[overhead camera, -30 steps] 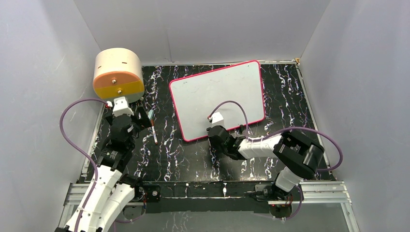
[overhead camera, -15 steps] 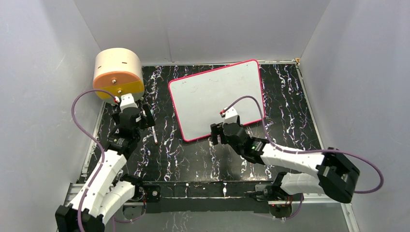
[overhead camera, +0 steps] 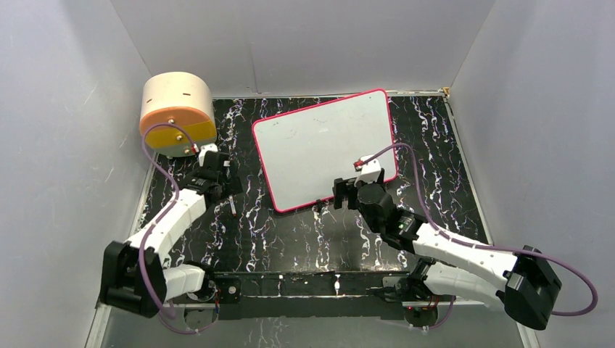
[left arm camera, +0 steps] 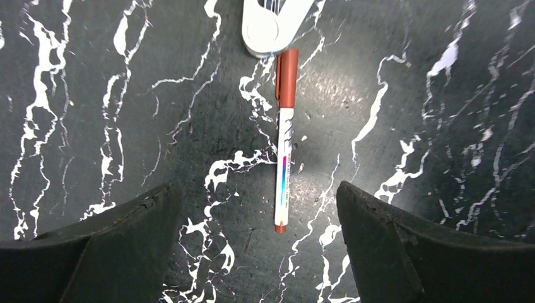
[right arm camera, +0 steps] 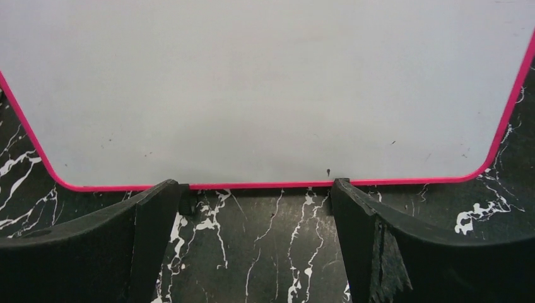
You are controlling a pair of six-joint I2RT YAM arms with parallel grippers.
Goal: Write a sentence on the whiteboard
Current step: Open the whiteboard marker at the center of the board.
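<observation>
The whiteboard (overhead camera: 326,148), a smooth flat white rectangle with rounded corners and a thin pink-red frame, lies on the black, white-veined table (overhead camera: 290,232). Its near edge sits at twelve o'clock of the right gripper (right arm camera: 252,243), level with the fingertips; the jaws are spread and empty. The sentence (overhead camera: 308,125) shows only as faint thin marks. The left gripper (left arm camera: 258,243), likewise spread and empty, straddles the end of a slim red-capped marker (left arm camera: 282,158).

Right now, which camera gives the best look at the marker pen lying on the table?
The left wrist view: the marker fills the middle of the picture, capped, lying flat on the black marbled table. The top external view shows only a sliver of it. The right wrist view does not show it.
</observation>
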